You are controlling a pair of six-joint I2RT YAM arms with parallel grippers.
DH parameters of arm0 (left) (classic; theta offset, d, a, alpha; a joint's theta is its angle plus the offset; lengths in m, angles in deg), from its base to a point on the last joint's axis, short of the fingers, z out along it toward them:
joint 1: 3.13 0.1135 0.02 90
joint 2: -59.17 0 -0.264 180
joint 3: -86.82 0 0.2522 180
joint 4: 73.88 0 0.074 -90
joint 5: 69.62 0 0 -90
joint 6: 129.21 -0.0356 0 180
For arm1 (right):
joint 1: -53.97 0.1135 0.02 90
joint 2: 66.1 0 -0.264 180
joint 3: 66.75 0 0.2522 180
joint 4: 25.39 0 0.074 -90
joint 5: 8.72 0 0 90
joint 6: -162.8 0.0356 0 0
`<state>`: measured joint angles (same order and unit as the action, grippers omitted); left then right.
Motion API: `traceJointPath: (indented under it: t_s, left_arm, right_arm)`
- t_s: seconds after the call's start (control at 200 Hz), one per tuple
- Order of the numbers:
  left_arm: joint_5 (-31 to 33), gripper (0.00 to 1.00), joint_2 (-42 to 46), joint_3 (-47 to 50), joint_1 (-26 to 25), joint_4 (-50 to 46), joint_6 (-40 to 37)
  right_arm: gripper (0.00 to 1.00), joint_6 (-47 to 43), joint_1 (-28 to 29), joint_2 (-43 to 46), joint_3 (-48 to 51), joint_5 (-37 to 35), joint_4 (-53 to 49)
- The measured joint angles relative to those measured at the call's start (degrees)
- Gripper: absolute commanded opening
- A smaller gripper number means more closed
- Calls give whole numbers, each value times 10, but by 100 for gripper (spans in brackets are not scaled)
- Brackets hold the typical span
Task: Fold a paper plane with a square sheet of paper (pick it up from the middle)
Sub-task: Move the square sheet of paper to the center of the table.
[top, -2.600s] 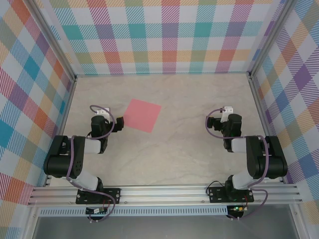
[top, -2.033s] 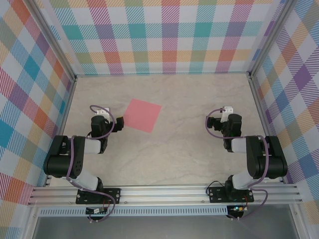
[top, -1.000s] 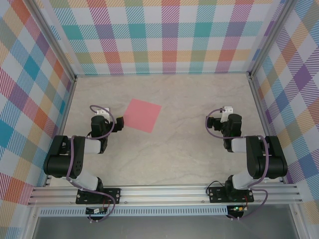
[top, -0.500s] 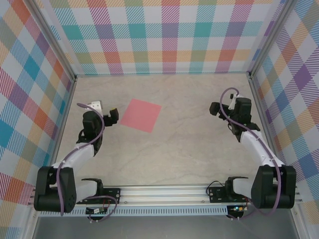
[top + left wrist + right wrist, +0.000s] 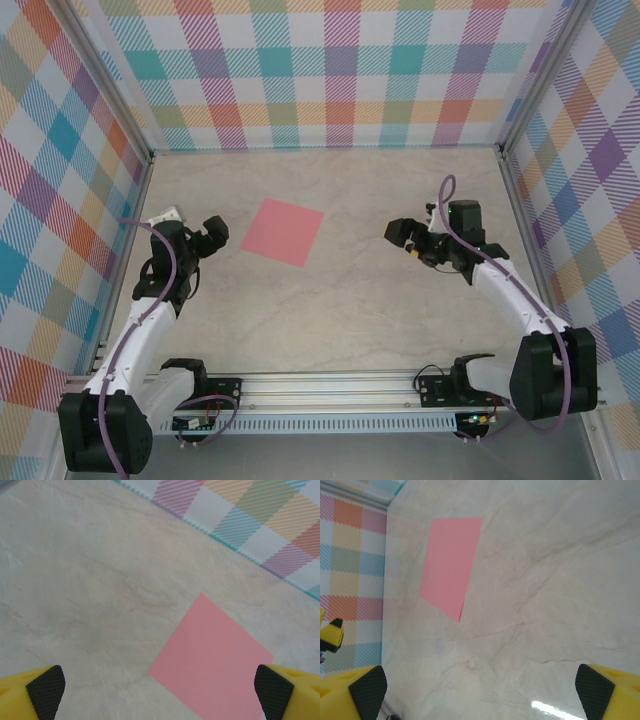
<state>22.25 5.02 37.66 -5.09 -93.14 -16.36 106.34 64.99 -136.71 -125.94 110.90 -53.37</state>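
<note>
From above, the square sheet of paper (image 5: 283,231) lies flat and slightly skewed on the table (image 5: 350,300), with no longer side. The left pincer (image 5: 213,233) is just left of it and the right pincer (image 5: 400,233) well to its right, both wide open and empty. From the left wrist, one corner points away.

The left wrist view's lower edge cuts off the near corner of the salmon-pink square sheet of paper (image 5: 212,665) and most of both yellow fingers (image 5: 15,700).
</note>
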Motion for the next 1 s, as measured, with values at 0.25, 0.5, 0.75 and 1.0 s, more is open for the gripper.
traceJointPath:
  t_s: [0.25,0.5,0.75,1.0]
  left_arm:
    - [-68,100,-14,-2,0,-35,29]
    - [-87,100,-41,-13,0,-80,31]
    - [-82,100,-23,-19,2,-127,28]
    - [-75,100,-3,-22,2,-141,26]
  right_arm:
    - [85,32,153,-144,-121,-25,-9]
    - [81,49,251,-346,-304,-45,-35]
    - [77,61,300,-515,-508,-56,-89]
    - [77,77,315,-634,-667,-63,-154]
